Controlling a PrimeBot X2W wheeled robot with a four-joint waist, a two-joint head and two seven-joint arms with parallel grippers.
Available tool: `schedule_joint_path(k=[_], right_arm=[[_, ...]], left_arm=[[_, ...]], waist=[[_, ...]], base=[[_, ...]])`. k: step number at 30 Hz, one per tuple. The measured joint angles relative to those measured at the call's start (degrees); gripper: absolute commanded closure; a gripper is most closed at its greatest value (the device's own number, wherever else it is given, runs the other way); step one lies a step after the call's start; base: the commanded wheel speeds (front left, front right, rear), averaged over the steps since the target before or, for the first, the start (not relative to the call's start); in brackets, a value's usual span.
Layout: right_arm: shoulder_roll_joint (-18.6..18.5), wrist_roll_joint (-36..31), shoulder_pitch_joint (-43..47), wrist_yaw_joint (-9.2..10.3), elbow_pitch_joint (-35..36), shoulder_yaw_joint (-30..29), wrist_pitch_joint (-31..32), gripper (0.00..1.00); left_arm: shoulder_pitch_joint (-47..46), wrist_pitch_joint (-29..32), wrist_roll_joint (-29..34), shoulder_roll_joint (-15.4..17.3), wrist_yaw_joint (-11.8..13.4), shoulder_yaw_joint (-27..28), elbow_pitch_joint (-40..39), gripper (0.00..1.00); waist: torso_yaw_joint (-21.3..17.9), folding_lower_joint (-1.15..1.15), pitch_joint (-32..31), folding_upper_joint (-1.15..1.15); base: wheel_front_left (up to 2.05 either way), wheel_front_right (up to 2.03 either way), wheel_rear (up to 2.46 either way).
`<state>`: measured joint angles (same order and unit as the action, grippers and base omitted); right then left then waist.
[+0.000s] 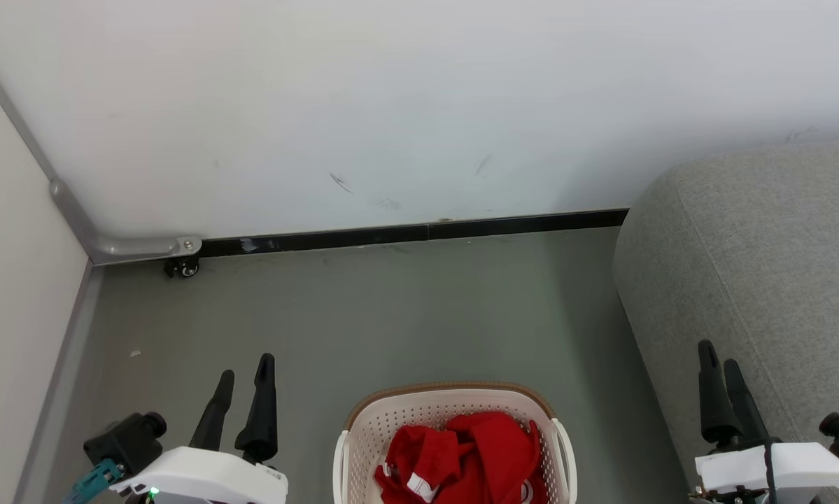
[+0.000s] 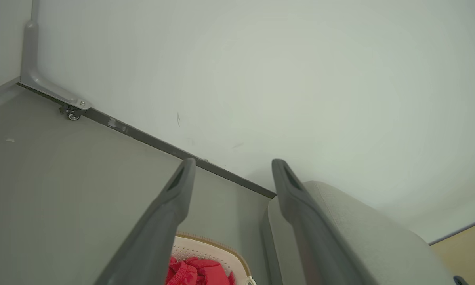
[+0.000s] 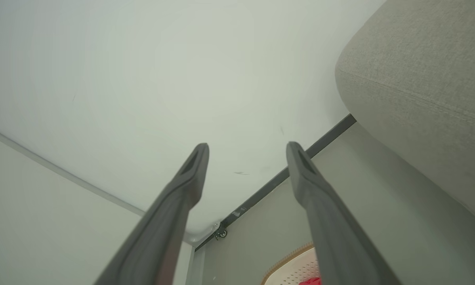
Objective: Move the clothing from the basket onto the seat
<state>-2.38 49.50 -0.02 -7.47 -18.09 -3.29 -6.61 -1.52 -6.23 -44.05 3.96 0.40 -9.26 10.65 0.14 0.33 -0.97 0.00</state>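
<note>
The red clothing (image 1: 471, 455) lies crumpled inside the cream perforated basket (image 1: 363, 427), which stands on the floor at the bottom middle of the head view. The grey seat (image 1: 762, 266) rises just right of the basket. My left gripper (image 1: 246, 371) is open to the left of the basket with nothing between its fingers. My right gripper (image 1: 718, 355) is open too, empty, in front of the seat's side. In the left wrist view the left gripper (image 2: 233, 164) frames the clothing (image 2: 193, 271), basket (image 2: 205, 247) and seat (image 2: 352, 221). The right gripper (image 3: 247, 147) points at the wall, with the seat (image 3: 419, 79) and basket (image 3: 292, 269).
A white wall (image 1: 391, 105) with a dark skirting strip (image 1: 419, 231) closes the far side. A pale partition (image 1: 13, 315) stands at the left, with a small caster wheel (image 1: 185, 266) at its corner. Grey floor (image 1: 391, 315) stretches between wall and basket.
</note>
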Motion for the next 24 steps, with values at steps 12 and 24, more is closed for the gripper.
schedule_joint_path(k=[12,24], right_arm=[[0.03,-13.52,-0.38,0.0,-0.21,-0.4,-1.46,0.0],[0.07,-26.53,-1.47,-0.01,-0.64,-1.83,-2.55,0.0]], left_arm=[[-0.79,-2.57,13.41,0.71,4.19,-2.76,-0.94,0.0],[-0.9,-4.95,24.29,0.85,7.71,-4.77,-0.27,0.0]], waist=[[0.06,-0.25,0.4,0.0],[0.01,-0.29,0.62,0.0]], base=[[0.0,0.0,0.0],[0.0,0.0,0.0]])
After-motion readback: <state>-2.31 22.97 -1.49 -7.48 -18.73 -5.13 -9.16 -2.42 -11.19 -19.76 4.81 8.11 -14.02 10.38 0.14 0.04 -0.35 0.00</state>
